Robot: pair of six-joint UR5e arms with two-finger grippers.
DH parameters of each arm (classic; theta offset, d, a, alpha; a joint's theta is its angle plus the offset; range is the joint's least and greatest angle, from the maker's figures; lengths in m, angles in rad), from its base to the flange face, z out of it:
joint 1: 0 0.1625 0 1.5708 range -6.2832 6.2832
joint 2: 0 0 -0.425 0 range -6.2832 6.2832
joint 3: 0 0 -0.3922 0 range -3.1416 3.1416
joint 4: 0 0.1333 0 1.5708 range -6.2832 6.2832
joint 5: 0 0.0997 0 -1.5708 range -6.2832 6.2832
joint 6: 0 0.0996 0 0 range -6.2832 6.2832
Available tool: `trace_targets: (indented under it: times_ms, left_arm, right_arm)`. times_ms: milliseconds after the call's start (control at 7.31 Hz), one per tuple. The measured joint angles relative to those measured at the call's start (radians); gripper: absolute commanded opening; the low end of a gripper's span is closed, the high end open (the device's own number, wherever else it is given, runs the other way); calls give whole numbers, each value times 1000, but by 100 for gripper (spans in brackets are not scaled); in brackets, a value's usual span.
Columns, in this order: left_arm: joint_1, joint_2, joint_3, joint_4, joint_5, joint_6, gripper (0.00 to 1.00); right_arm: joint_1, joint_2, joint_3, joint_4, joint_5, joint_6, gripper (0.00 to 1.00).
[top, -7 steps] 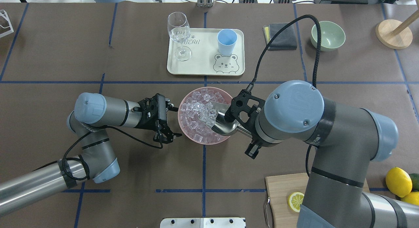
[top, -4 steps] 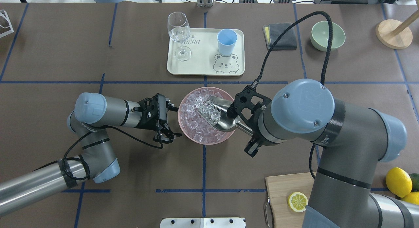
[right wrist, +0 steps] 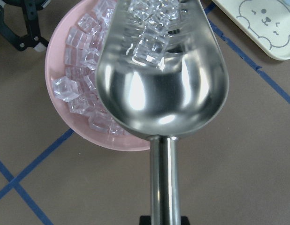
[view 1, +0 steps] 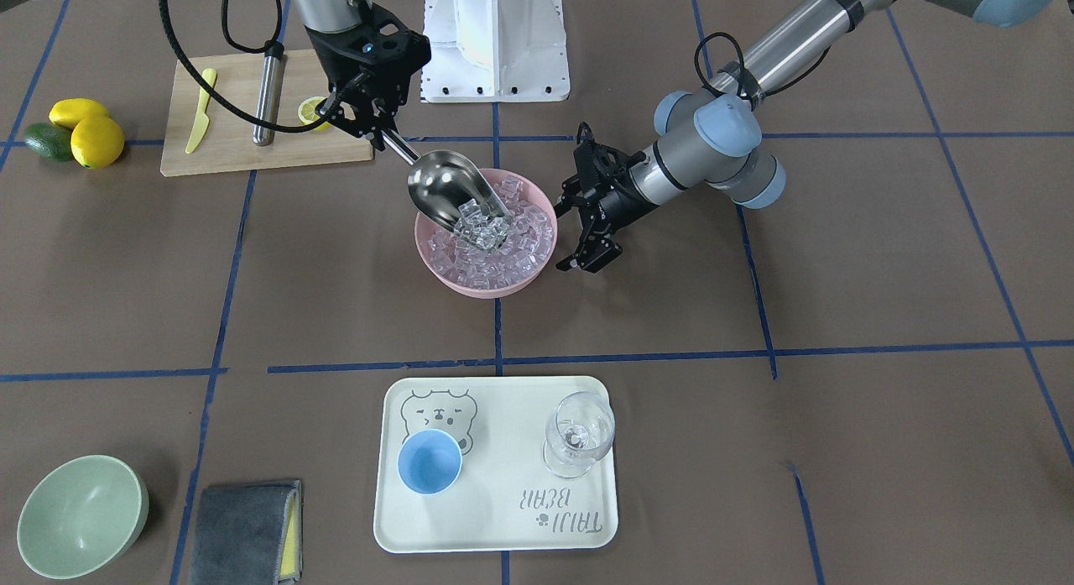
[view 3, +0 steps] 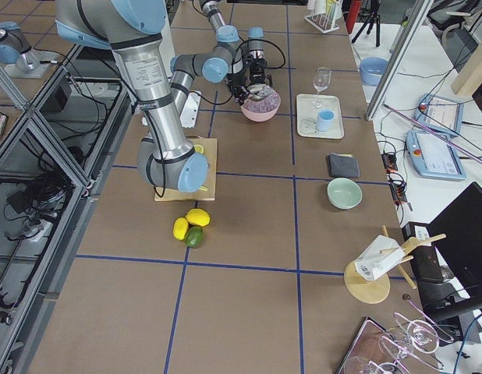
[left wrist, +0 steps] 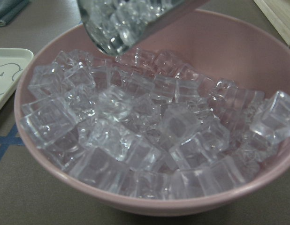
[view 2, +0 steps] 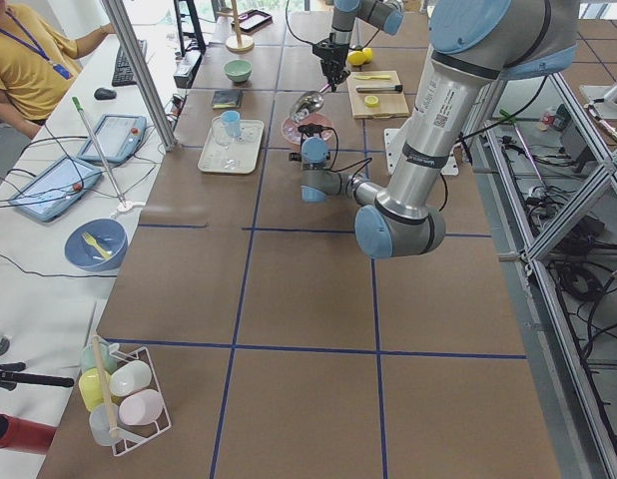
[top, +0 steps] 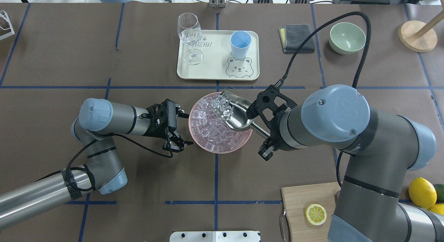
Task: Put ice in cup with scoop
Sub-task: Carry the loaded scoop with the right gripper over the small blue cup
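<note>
Scoop (top: 237, 117): handle clamped in the fingers of right gripper (view 1: 372, 128); trough carries ice (top: 222, 108), held over pink bowl (top: 216, 151) at mid-frame in the overhead view. Long axis: handle lower right, mouth upper left. Cup (top: 240, 44): upright on tray (top: 208, 70), upper centre, up-frame and slightly right of the mouth, well apart. Left gripper (top: 182, 130): fingers spread, empty, beside the bowl's left rim.

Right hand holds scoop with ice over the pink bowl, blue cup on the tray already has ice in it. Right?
No. The cup on the tray is empty: the exterior front-facing view shows only its bare blue inside. The rest stands: the right hand holds the scoop with ice over the pink bowl.
</note>
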Motion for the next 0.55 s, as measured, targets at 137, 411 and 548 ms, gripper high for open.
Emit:
trace_targets:
  times_ms: [137,411,548]
  left_arm:
    - [0,0,0,0,0,0,100]
    - [0,-1,-1,0,0,0,100]
    - [0,-1,-1,0,0,0,100]
  right_arm:
    - [8,1,-1,10,-10,21,0]
    - [52,6,-7,15,-15,49,0]
    - [81,8,-11,15,-15,64,0]
